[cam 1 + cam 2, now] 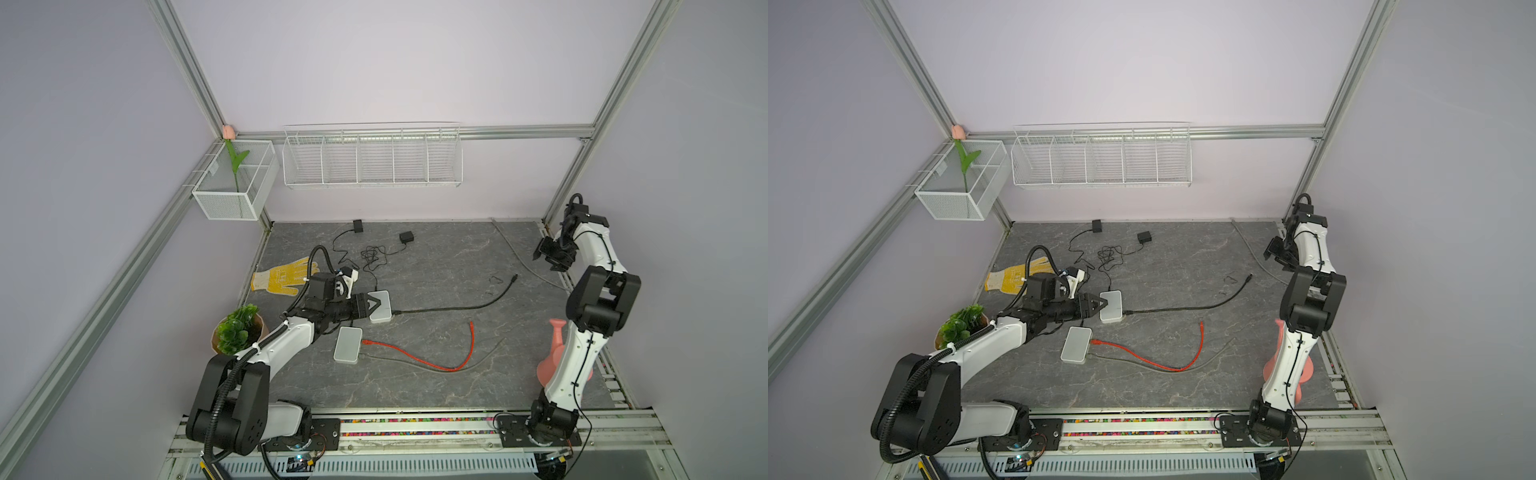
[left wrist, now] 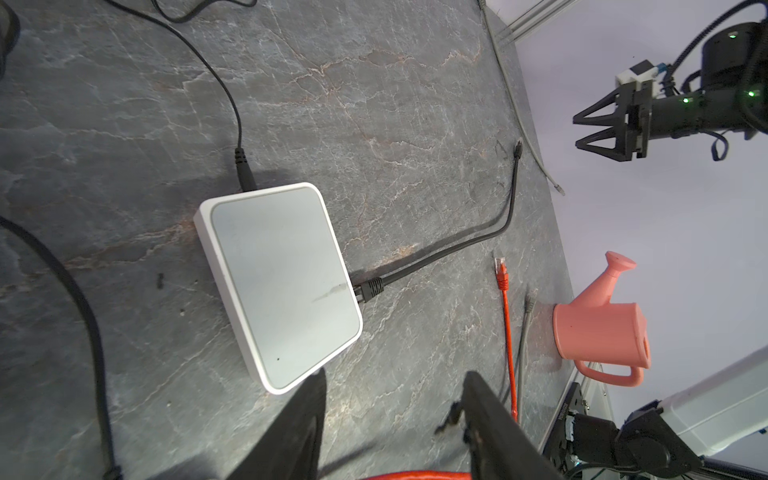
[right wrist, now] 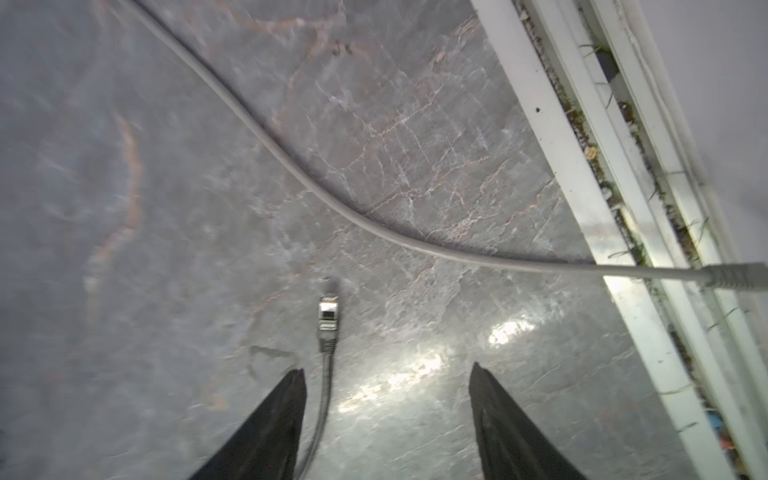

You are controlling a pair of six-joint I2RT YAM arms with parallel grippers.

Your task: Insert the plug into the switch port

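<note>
Hovering low, the left gripper [image 2: 390,399] is held with its jaws spread and empty. One corner of the white switch [image 2: 278,282] lies just ahead of one fingertip, judged a position from which the box could be steadied during insertion. The right gripper [image 3: 386,374] is raised, its jaws likewise spread. The plug [image 3: 328,318] lies loose on the tabletop [image 3: 166,166] below and between them, nearer one finger, not yet grasped. Counted in a top view: a second switch [image 1: 348,345], one black cable [image 1: 457,308], one red cable [image 1: 415,357], two grey cables [image 1: 478,361], two power adapters [image 1: 358,225].
</note>
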